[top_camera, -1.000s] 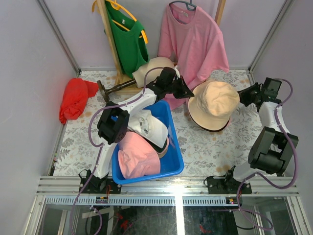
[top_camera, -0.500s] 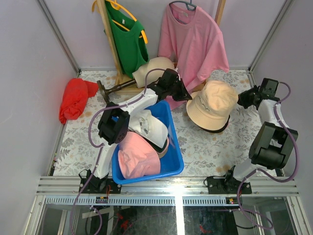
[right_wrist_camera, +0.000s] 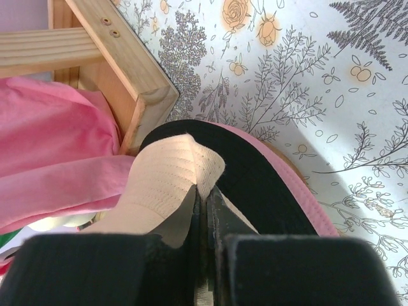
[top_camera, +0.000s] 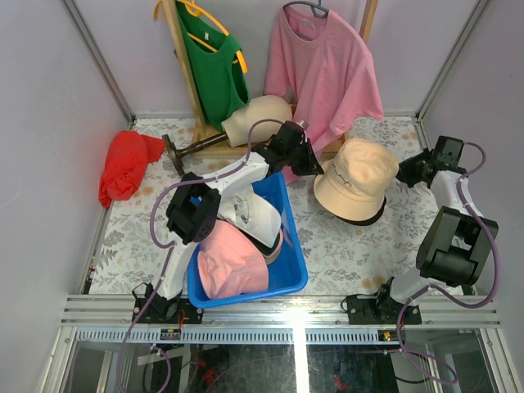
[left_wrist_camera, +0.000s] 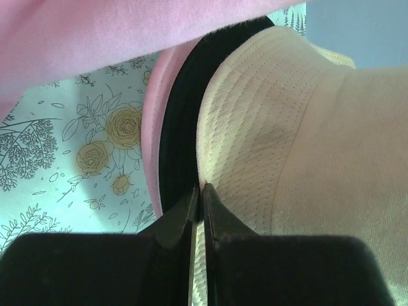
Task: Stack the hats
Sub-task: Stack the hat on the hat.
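Left tool (left_wrist_camera: 199, 194) and right tool (right_wrist_camera: 205, 194) both clamp the tan hat (top_camera: 360, 176) brim, opposite sides, black hat (right_wrist_camera: 255, 172) underneath.

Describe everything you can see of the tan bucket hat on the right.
The tan bucket hat is soft, woven-looking fabric with a rounded crown and a floppy, stitched brim. It sits crown up on the right side of the floral table, over a black hat and a pink hat whose brims peek out beneath. The left claw and right claw are shut on opposite sides of its brim.
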Motion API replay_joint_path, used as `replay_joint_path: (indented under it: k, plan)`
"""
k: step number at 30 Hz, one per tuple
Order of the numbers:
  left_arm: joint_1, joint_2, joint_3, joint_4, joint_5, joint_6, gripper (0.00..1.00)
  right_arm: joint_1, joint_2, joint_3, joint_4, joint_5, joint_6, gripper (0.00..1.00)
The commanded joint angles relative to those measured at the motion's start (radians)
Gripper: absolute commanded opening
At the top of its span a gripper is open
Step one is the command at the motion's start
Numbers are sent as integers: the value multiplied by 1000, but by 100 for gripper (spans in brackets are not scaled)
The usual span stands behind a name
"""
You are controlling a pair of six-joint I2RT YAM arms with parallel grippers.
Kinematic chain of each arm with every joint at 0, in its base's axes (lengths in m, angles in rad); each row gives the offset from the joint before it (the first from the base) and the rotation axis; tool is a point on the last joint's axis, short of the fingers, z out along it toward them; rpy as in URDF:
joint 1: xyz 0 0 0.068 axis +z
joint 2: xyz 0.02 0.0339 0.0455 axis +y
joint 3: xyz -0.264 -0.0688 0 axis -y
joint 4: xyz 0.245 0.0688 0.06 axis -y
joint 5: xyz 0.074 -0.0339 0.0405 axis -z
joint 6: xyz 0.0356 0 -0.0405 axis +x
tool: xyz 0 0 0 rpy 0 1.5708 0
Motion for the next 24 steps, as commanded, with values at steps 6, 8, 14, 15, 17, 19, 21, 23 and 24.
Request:
replay_joint_path:
  k: [6, 8, 14, 15, 17, 19, 21, 23, 24]
  plan:
    - [3, -25, -79, -116, -38, 37, 0, -12, -34, 57, -54, 88, -27, 0]
    - [3, -38, -82, -109, -40, 30, 0, -12, -46, 60, -54, 87, -27, 3]
    - [12, -83, -56, -108, -58, 21, 28, -12, -93, 102, -77, 101, -23, 33]
    - [12, -89, -48, -115, -61, 23, 32, -12, -100, 110, -85, 106, -24, 36]
    - [16, -104, -45, -124, -65, 26, 40, -13, -115, 114, -97, 119, -22, 42]
    - [20, -120, -49, -131, -69, 28, 45, -12, -135, 112, -108, 139, -18, 46]
    - [23, -138, -58, -133, -73, 29, 47, -13, -158, 101, -110, 159, -12, 50]
    - [27, -161, -70, -133, -79, 29, 49, -13, -178, 102, -123, 179, -10, 52]
    - [28, -171, -74, -133, -81, 30, 49, -13, -189, 102, -128, 190, -8, 52]
